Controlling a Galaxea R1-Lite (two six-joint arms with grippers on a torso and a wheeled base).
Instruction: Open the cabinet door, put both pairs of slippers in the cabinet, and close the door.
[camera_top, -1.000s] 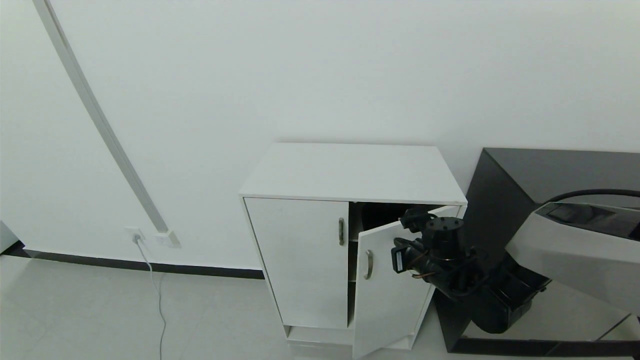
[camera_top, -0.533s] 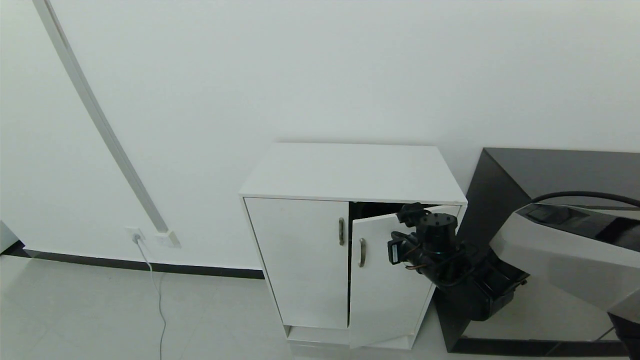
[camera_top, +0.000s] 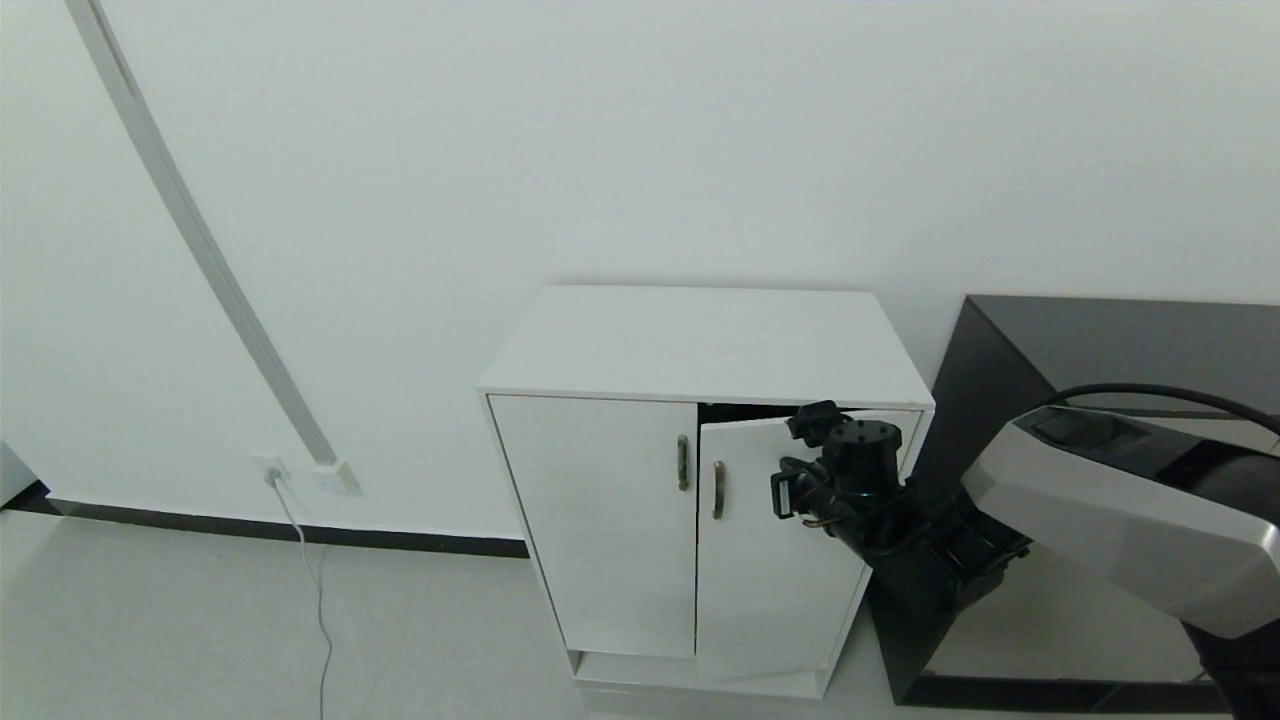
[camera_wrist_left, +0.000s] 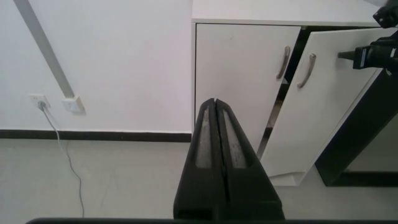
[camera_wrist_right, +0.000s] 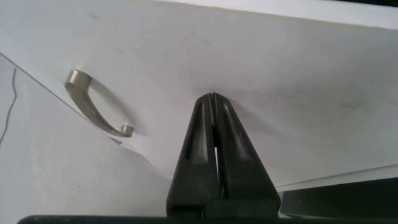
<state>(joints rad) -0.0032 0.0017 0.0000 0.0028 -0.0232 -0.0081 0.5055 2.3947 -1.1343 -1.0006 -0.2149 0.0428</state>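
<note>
The cabinet (camera_top: 700, 345) is standing against the wall (camera_top: 600, 150), at about 6 o'clock in the head view. Its left door (camera_top: 595, 520) is sitting flush and shut. The right door (camera_top: 770, 590) is hanging slightly ajar, with a thin dark gap showing along its top edge and its free edge sitting a little proud of the left door. The two handles are standing upright just beside each other where the doors meet, the left handle (camera_top: 683, 463) at about 10 o'clock of the right handle (camera_top: 717, 489).

The right arm (camera_top: 900, 540) is showing at 4 o'clock in the head view, its wrist sitting in front of the upper part of the right door, at 3 o'clock of the right handle. The right gripper (camera_wrist_right: 213, 96) is pinching fully together with nothing between its fingers. Its tips are appearing to touch the door's white face, near the right handle (camera_wrist_right: 96, 109).

The left gripper (camera_wrist_left: 214, 101) is hanging well apart from the cabinet, its fingers closing tight on nothing and pointing towards the left door (camera_wrist_left: 239, 74).

A black unit (camera_top: 1060, 350) is standing just beside the cabinet at its 3 o'clock. Low on the wall, at the cabinet's 9 o'clock, a socket (camera_top: 268, 468) is feeding a cable (camera_top: 320, 600) that is trailing down onto the floor (camera_top: 150, 620). A duct (camera_top: 190, 220) is slanting down the wall from 11 o'clock to end near the socket.
</note>
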